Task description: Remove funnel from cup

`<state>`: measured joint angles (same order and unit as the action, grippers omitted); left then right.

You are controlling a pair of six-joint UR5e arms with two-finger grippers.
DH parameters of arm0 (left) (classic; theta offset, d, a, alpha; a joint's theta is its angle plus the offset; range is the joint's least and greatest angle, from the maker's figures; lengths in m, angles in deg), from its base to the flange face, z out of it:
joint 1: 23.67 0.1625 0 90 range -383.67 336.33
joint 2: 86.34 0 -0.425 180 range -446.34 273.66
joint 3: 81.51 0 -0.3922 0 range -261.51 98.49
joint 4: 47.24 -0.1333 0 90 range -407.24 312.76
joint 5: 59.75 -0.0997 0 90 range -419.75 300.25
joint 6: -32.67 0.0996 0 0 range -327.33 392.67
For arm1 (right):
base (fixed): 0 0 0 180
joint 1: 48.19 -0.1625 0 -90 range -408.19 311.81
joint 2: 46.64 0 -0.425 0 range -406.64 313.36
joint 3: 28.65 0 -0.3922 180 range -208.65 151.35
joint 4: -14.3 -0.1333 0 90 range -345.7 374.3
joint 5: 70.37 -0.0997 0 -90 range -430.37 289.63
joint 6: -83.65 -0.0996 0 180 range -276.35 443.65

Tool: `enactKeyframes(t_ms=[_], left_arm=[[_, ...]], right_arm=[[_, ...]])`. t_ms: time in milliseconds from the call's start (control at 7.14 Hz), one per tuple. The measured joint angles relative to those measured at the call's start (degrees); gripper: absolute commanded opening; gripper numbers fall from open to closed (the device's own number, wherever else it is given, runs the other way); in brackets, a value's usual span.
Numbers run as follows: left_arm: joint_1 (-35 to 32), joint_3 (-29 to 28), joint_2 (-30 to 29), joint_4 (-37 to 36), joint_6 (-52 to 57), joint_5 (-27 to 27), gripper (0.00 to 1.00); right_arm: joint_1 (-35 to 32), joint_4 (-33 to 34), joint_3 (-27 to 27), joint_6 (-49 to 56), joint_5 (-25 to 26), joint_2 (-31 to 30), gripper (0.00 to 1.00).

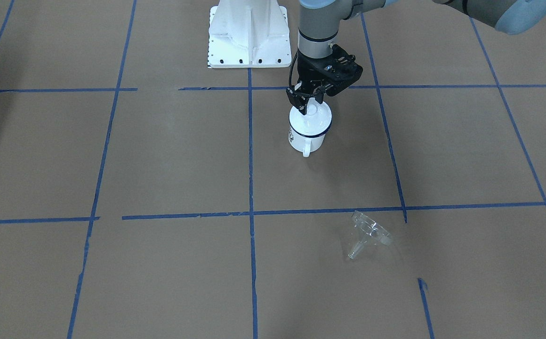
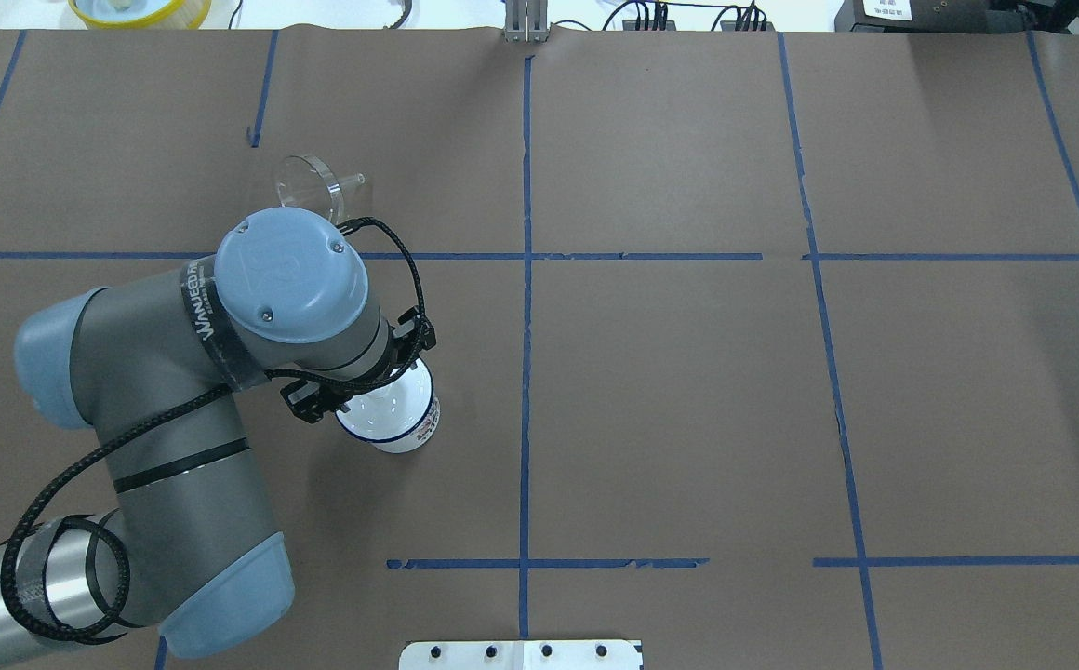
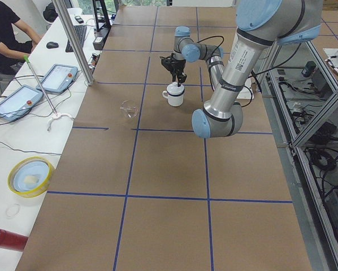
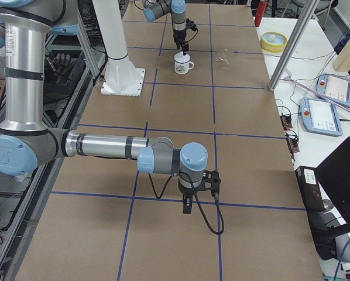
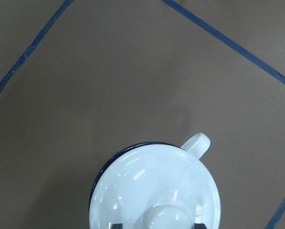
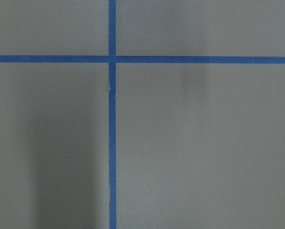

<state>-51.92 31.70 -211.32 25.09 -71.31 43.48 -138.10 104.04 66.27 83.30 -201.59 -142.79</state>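
white lettering "WANJEED" partly legible on the left arm (image 2: pixel 200 312) wrist band

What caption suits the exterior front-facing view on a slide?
Left claw at the knob of the lid on the enamel mug; clear funnel lies apart.

Brown paper crossed by blue tape lines (image 2: pixel 526 279) covers the table (image 2: pixel 688 391). Beside it stands a white bench (image 3: pixel 22 141) carrying two tablets (image 3: pixel 59 78) and a yellow bowl (image 3: pixel 30 176).
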Motion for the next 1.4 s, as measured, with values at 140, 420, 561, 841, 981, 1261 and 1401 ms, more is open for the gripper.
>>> enactKeyframes(t_ms=[140, 420, 561, 841, 981, 1261, 1401], left_arm=[[-0.1, 0.1, 0.0, 0.0, 0.3, 0.0, 1.00], [-3.5, 1.0, 0.4, -0.1, 5.0, 0.4, 1.00], [-7.4, 2.5, 1.9, -0.2, 11.3, 2.2, 1.00], [-19.5, 4.4, 9.0, 0.0, 32.1, 12.6, 1.00], [-26.9, 4.4, 12.9, 0.1, 43.7, 17.8, 1.00], [-40.4, 3.0, 20.8, 0.3, 65.5, 23.4, 1.00], [-46.7, 0.5, 23.9, 0.3, 76.4, 25.0, 1.00]], right_arm=[[0.0, 0.0, 0.0, 0.0, 0.0, 0.0, 1.00], [0.0, 0.0, 0.0, 0.0, 0.0, 0.0, 1.00], [0.0, 0.0, 0.0, 0.0, 0.0, 0.0, 1.00], [0.0, 0.0, -0.1, 0.0, 0.0, 0.0, 1.00], [0.0, 0.0, -0.1, 0.0, 0.0, 0.0, 1.00], [0.0, 0.0, -0.1, 0.0, 0.0, 0.0, 1.00], [0.0, 0.0, 0.0, 0.0, 0.0, 0.0, 1.00]])
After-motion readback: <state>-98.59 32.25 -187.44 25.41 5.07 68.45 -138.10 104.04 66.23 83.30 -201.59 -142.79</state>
